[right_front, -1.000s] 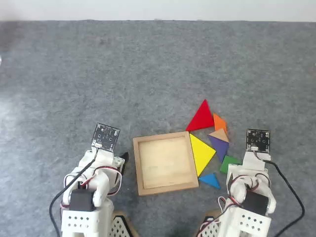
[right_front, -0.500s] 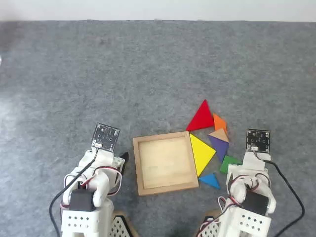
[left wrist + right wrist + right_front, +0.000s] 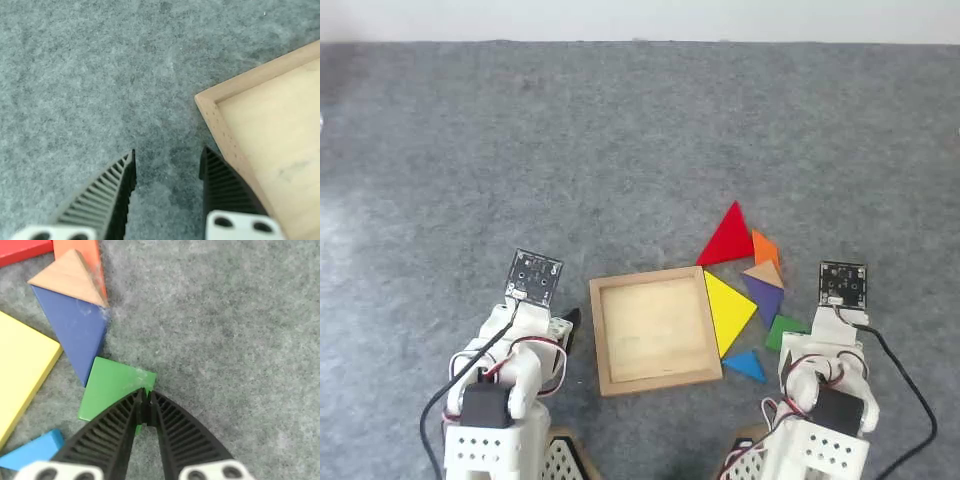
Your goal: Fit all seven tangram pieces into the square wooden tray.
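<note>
Pale wooden tray; red triangle; yellow triangle; grey carpet.

one square wooden tray. seven flat tangram pieces, one in each colour: red triangle, orange piece, bare-wood triangle, purple triangle, yellow triangle, green square, blue piece. two white robot arms: left arm, right arm.

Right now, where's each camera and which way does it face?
High view: fixed overhead, facing down on the square wooden tray and coloured pieces; both arms show.
Left wrist view: on the left wrist, facing down at a tray corner; open left gripper shows.
Right wrist view: on the right wrist, facing down at the green square piece; shut right gripper shows.
Shared: high and left wrist, tray; high and right wrist, green piece.
</note>
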Available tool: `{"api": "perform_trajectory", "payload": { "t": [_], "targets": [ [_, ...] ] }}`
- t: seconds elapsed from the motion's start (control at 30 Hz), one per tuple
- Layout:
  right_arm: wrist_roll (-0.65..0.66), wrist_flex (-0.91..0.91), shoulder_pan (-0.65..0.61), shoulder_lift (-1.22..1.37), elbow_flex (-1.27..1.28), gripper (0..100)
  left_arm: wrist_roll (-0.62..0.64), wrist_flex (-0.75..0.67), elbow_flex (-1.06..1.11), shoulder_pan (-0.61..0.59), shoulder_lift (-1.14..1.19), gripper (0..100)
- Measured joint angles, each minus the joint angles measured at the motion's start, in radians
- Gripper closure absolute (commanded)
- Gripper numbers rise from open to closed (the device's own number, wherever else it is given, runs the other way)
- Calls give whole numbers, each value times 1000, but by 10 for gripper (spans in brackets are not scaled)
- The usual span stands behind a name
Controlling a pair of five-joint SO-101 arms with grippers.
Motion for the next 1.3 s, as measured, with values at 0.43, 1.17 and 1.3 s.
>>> {"api": "perform_trajectory", "payload": {
  "t": [0.43, 1.17, 1.3],
  "targets": [
    [-2, 5, -14, 0, 0, 991, 0, 0, 0, 0, 0, 793],
    [155, -31, -12, 0, 0, 990, 0, 0, 0, -43, 0, 792],
    [451, -69, -15, 0, -2, 990, -23, -23, 0, -43, 0, 793]
  ]
}}
